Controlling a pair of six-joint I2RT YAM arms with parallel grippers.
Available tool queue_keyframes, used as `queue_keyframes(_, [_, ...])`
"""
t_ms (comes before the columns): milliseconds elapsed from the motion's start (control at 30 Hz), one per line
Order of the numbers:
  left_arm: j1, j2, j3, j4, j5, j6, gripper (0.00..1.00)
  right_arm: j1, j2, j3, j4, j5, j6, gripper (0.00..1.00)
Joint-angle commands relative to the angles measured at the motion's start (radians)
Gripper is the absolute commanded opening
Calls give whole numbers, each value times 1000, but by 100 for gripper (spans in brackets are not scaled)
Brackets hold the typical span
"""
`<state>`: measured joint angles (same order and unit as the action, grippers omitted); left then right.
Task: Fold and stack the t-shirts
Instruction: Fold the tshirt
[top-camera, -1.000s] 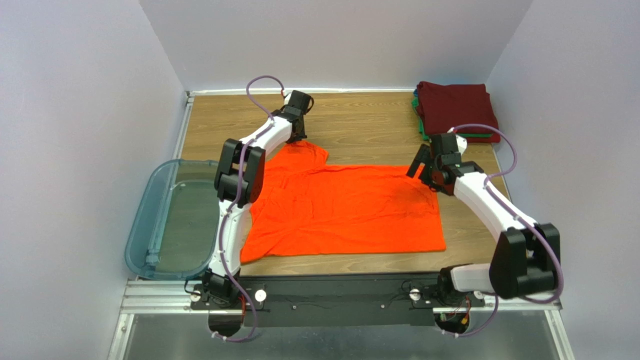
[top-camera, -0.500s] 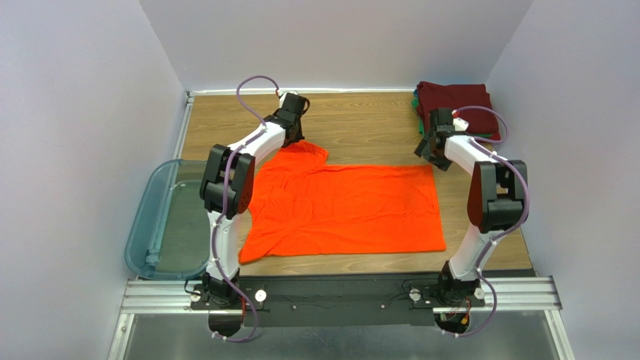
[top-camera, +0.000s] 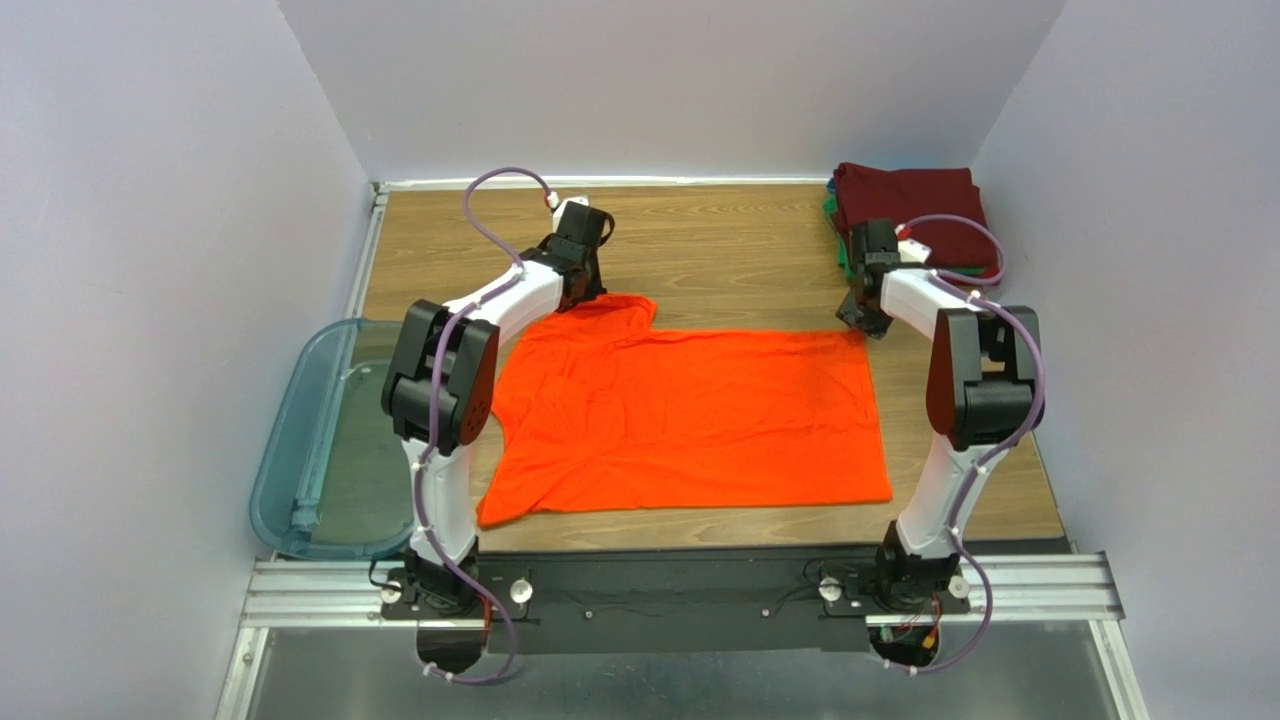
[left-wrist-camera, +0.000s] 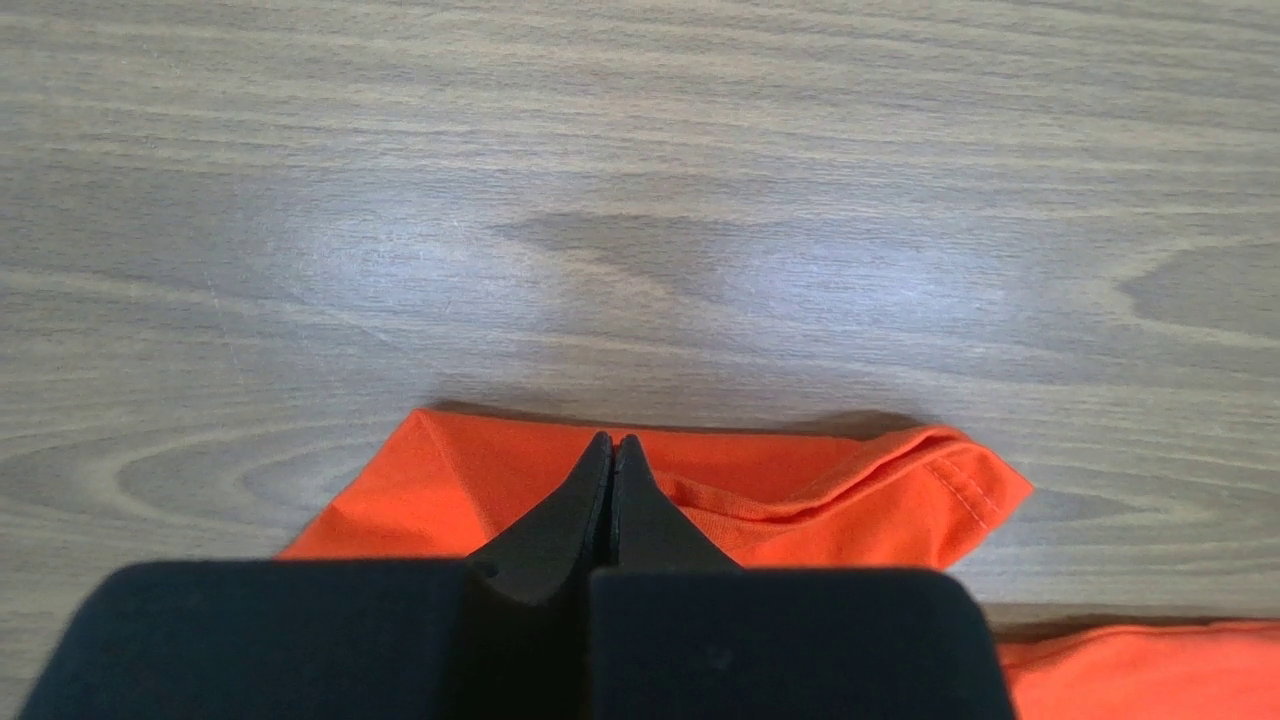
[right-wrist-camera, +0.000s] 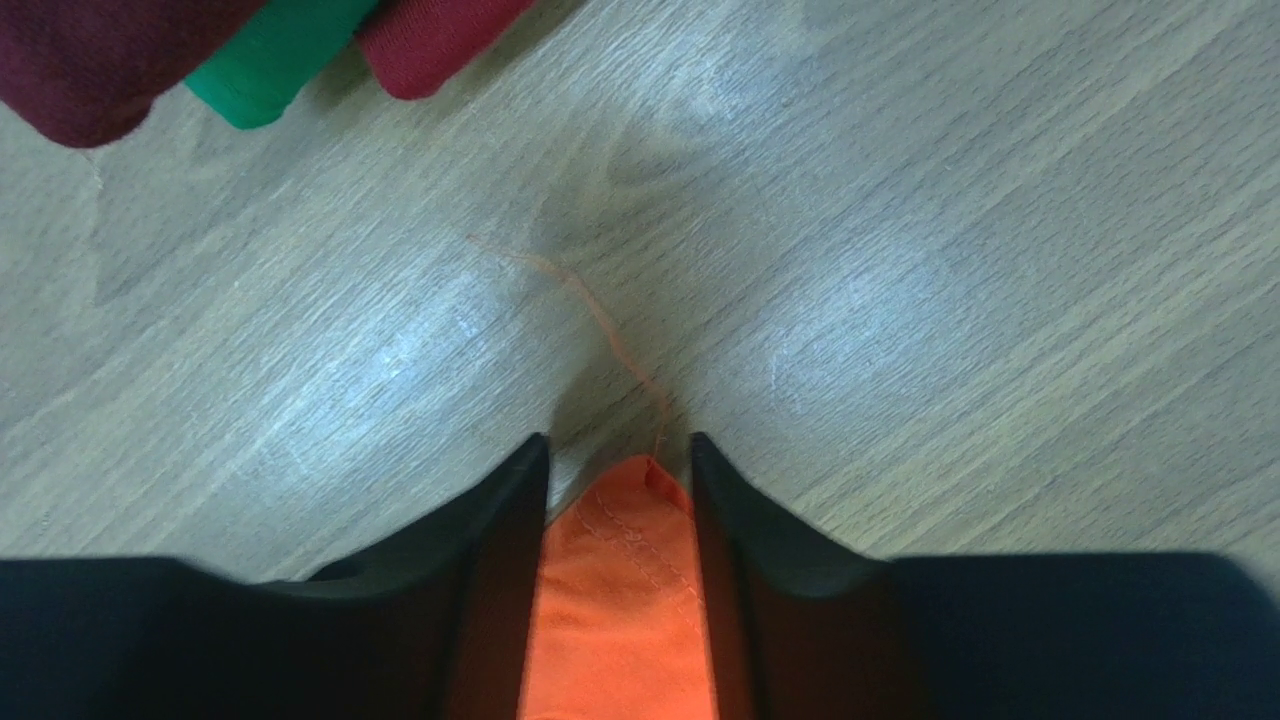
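The orange t-shirt (top-camera: 691, 413) lies spread flat on the wooden table, one sleeve pointing to the far left. My left gripper (top-camera: 579, 285) sits at that sleeve; in the left wrist view its tips (left-wrist-camera: 612, 440) are pressed together on the creased orange sleeve (left-wrist-camera: 842, 480). My right gripper (top-camera: 860, 318) is at the shirt's far right corner. In the right wrist view its jaws (right-wrist-camera: 616, 443) stand apart with the stitched orange corner (right-wrist-camera: 616, 600) between them. Folded t-shirts (top-camera: 909, 210) are stacked at the far right, a maroon one on top.
A translucent blue-grey bin (top-camera: 301, 450) hangs off the table's left edge. Edges of the maroon (right-wrist-camera: 90, 60), green (right-wrist-camera: 278, 60) and red (right-wrist-camera: 436, 38) folded tees lie just beyond the right gripper. A loose orange thread (right-wrist-camera: 586, 300) trails on the wood. Walls close in on three sides.
The right arm has swung from the shirt's right edge to its far right corner, and its jaws have narrowed around that corner. The left arm shifted slightly, staying at the sleeve.
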<state>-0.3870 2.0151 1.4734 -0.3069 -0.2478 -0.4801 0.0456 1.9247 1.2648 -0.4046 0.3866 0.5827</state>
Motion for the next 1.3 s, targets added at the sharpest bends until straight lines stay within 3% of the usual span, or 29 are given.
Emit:
queue_keyframes(0, [-7,-68,-30,42,16,-25,0,-4,37,-2,18,41,-7,43])
queue_keyframes(67, [-9,-73,-44,45,16,-29,0,-4,46,-2,21,35,-7,42])
queue_keyframes(167, [-10,-79,-61,51,16,-37,0,-3,50,-2,23,26,-14,26])
queue_keyframes(400, [-16,-130,-110,57,18,-58,0,-4,22,-8,24,18,-38,1])
queue_keyframes(1000, [-84,-468,-413,40,-31,-167,0,-3,-243,-131,26,-67,-86,1])
queue_keyframes(1267, [-121,-636,-556,14,-31,-245,0,-3,-286,-150,26,-104,-109,1])
